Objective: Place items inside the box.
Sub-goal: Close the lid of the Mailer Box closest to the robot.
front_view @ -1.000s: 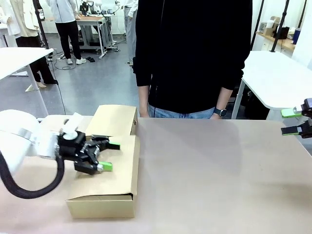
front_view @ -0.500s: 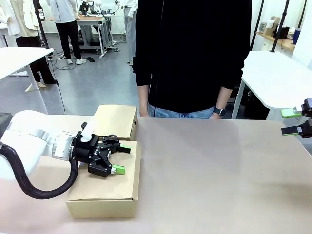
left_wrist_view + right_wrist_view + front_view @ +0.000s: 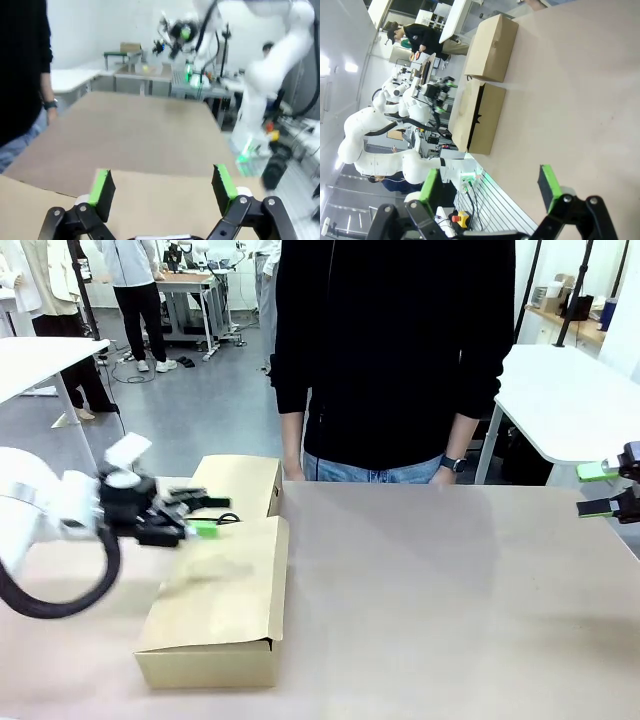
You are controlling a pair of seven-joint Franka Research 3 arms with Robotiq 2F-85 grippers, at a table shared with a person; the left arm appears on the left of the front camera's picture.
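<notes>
The box (image 3: 215,600), long and tan, lies at the table's left with its flap lid slightly raised. The items are hidden from view. My left gripper (image 3: 205,515) hovers open and blurred over the box's far left corner, with nothing between its green pads. The left wrist view has the left gripper (image 3: 162,182) open above the tan lid (image 3: 160,200). My right gripper (image 3: 598,490) stands open at the table's right edge, far from the box. In the right wrist view the right gripper (image 3: 490,185) is open and empty, with the box (image 3: 477,120) far across the table.
A smaller tan cardboard box (image 3: 238,487) sits closed right behind the long one, also the smaller box (image 3: 492,47) in the right wrist view. A person in a black top (image 3: 395,350) stands at the far edge, hands down. The table (image 3: 450,600) is bare brown from middle to right.
My left gripper has lifted off the lid, which now sits slightly raised. The right gripper has not moved.
</notes>
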